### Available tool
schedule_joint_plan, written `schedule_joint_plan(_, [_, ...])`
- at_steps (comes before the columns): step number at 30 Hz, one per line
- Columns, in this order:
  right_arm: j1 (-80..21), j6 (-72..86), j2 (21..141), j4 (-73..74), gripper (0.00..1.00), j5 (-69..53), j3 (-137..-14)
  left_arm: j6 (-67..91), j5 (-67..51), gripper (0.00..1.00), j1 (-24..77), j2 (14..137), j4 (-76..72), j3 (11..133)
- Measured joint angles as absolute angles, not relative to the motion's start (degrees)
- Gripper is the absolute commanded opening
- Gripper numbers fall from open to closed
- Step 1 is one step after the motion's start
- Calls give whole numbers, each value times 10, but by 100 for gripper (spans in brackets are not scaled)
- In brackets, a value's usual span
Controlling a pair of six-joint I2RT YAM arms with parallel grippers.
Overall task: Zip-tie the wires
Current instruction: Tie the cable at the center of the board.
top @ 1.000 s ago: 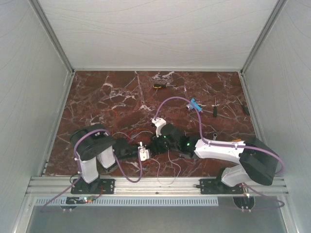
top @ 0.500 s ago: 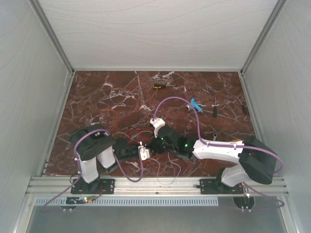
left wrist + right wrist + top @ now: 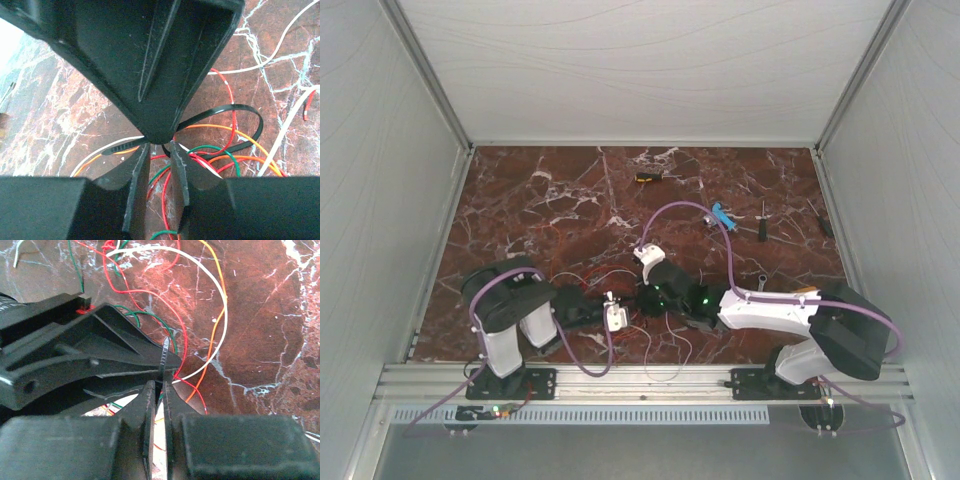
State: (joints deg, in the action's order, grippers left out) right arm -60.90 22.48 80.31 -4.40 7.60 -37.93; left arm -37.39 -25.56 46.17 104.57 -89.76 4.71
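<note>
1. The right pincer (image 3: 159,386) is seen pressed together on the black zip tie (image 3: 164,352), whose thin tail stands up from between its fingers. The tail is judged to be gripped there so that it can be drawn through the head and the loop shrunk.
2. The left pincer (image 3: 157,149) is set tip to tip against the right one. Its fingers are drawn nearly together with a narrow slit left between them. Whether the tie's head or the strands are nipped at the tips cannot be told. It is judged to be placed there as an anchor against the pull.
3. The wires (image 3: 232,102), which are red, green, orange and white strands, lie on the marble tabletop (image 3: 520,200) just beyond the left pincer's tips. Several are threaded through the tie's loop, which bulges out to the right of those tips. The loop is slack, so the bundle is judged not yet cinched.
4. More strands are spread beyond the right pincer and to its right. Whether these pass through the loop cannot be told.
5. Against the view half a second earlier, the wrist of the right arm (image 3: 770,310) has been shifted slightly rightward and nearer. The left arm (image 3: 505,310) has been left as it was. A small tug on the tail is suggested.
</note>
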Motion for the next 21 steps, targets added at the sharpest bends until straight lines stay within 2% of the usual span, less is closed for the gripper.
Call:
schedule_joint_plan(8, [-596,216,779,-55,0,75,-353,-375,-255,37,463,1032,-900,34])
schedule_joint_plan(15, [-578,204,753,-78,0,55,-328,-338,-210,72,463,989,-899,13])
schedule_joint_plan(18, [-572,199,749,-86,0,46,-319,-296,-167,77,463,952,-898,4])
schedule_joint_plan(21, [-568,189,744,-94,0,39,-310,-241,-125,75,463,904,-896,-2])
